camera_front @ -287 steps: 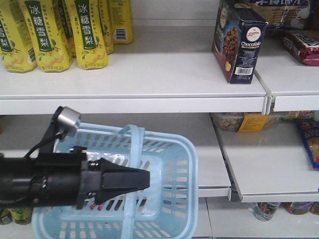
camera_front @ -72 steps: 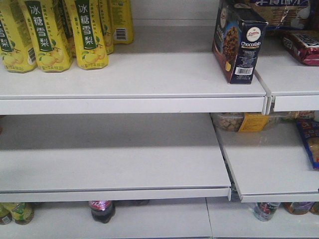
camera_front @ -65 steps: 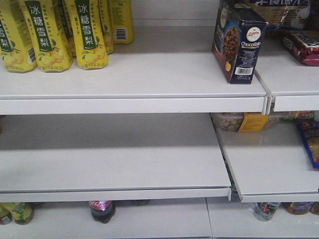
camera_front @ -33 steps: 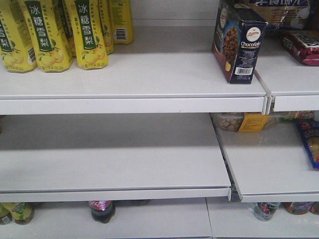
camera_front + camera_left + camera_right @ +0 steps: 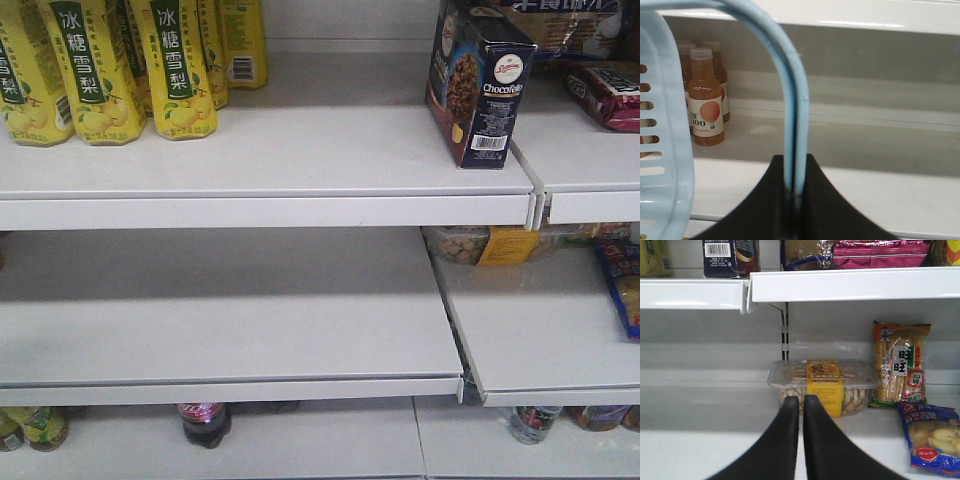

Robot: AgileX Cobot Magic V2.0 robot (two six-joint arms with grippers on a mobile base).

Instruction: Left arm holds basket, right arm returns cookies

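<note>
Front view no longer shows the left arm or the basket: both were in the lower left of frame a few seconds ago, gone for about the last second, and nothing in that view has shifted since. Cookies (image 5: 478, 82) stand upright on the upper shelf (image 5: 300, 150), near its right end, well apart from the yellow drink bottles (image 5: 130, 65) on the left; nothing touches the carton. The carton's barcode end also shows top left in the right wrist view (image 5: 730, 257). Left gripper (image 5: 794, 200) is clamped on the basket handle (image 5: 792, 115), basket wall (image 5: 665, 150) at left, so the hold is intact, just pulled back out of the front camera. Right gripper (image 5: 801, 407) is empty, fingers nearly together with a thin gap, aimed at the clear snack tub (image 5: 822, 385) on the lower shelf. Judgement: cookies are returned and both arms are retracted, so the task looks essentially complete.
</note>
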